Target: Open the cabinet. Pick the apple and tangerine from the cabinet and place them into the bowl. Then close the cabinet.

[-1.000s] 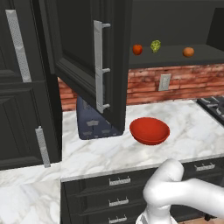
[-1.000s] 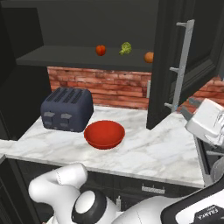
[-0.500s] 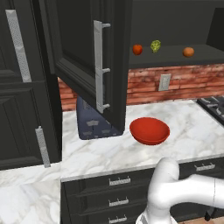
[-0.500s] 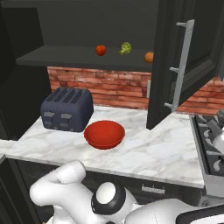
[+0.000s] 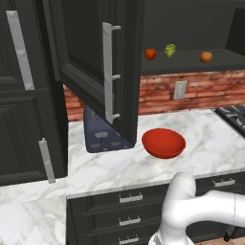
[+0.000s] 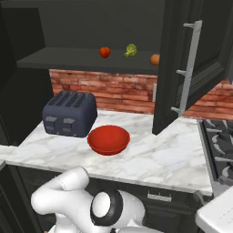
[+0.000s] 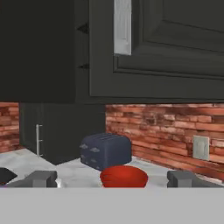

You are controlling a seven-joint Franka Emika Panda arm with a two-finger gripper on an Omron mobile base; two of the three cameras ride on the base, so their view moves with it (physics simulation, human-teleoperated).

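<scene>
The black wall cabinet (image 5: 191, 28) stands open, with its left door (image 5: 86, 67) and right door (image 6: 205, 54) swung outward. On its shelf sit the red apple (image 5: 150, 54) (image 6: 104, 52) and the orange tangerine (image 5: 206, 57) (image 6: 155, 59). The red bowl (image 5: 163, 142) (image 6: 108, 139) (image 7: 124, 176) rests empty on the marble counter below. In the hand view my gripper (image 7: 113, 179) is open, low near counter height, facing the bowl from a distance with nothing between its fingertips (image 7: 41, 178). A cabinet door (image 7: 166, 48) hangs above it.
A yellow-green bumpy item (image 5: 170, 50) lies between the two fruits. A dark toaster (image 6: 69, 113) (image 7: 106, 150) stands left of the bowl. A stove (image 6: 220, 145) borders the counter on the right. A tall black cabinet (image 5: 24, 95) stands at the left.
My hand has dropped from beside the right door, at the right base view's right edge, down low to the right. The fruits, the bowl and the doors have not moved.
</scene>
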